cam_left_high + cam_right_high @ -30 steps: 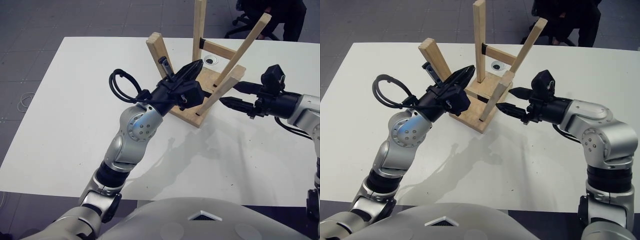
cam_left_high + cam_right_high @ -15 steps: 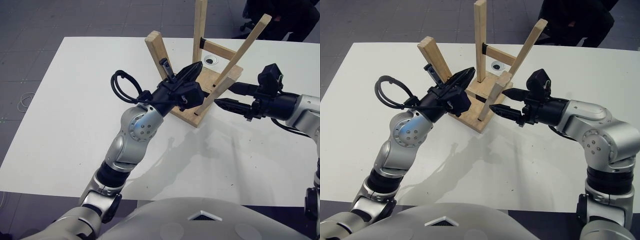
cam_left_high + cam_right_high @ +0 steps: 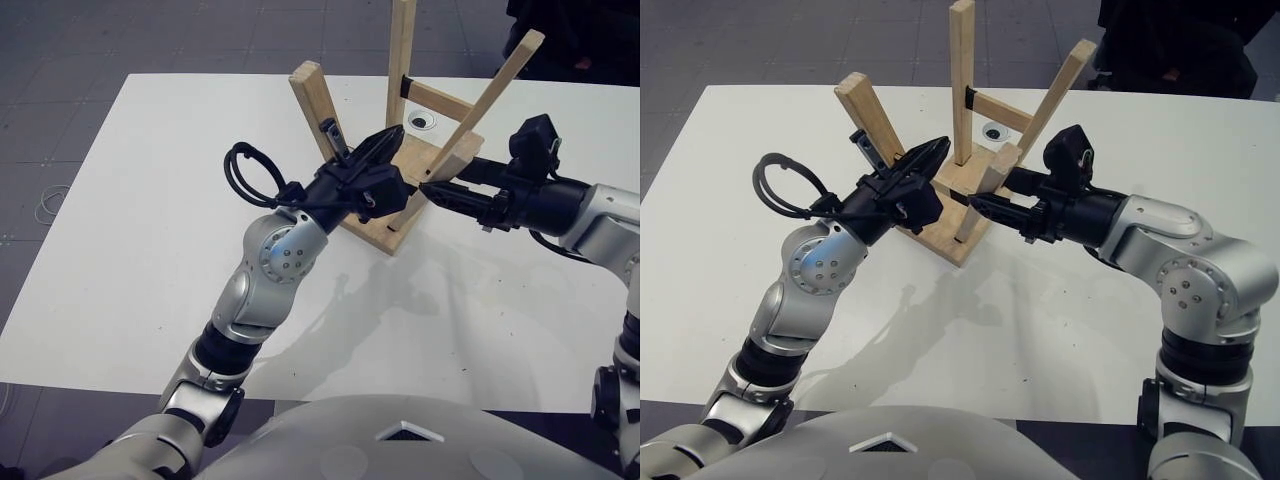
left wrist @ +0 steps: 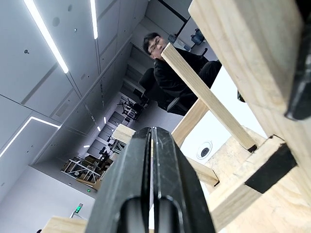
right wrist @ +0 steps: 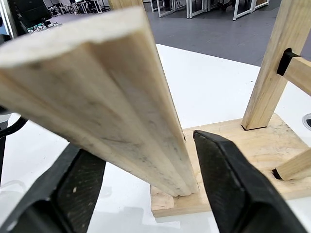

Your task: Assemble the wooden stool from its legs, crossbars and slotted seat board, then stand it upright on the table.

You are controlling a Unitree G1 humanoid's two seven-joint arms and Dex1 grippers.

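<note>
The wooden stool stands upside down, its seat board (image 3: 372, 229) flat on the white table (image 3: 130, 230) and its legs pointing up. A crossbar (image 3: 440, 99) joins the two far legs. My left gripper (image 3: 393, 137) is shut with nothing in it, its tip over the seat board between the left leg (image 3: 315, 100) and the near leg (image 3: 441, 176). My right gripper (image 3: 432, 189) is open, one finger on each side of the near leg (image 5: 121, 97) near its upper end. In the right wrist view the fingers (image 5: 228, 177) flank that leg closely.
A round cable hole (image 3: 421, 122) lies in the table behind the stool. A black cable loop (image 3: 238, 172) sticks out from my left forearm. Bare table stretches to the left and front. A person sits beyond the far edge.
My right gripper has moved left toward the stool, and its open fingers now straddle the near leg. The left gripper has hardly moved.
</note>
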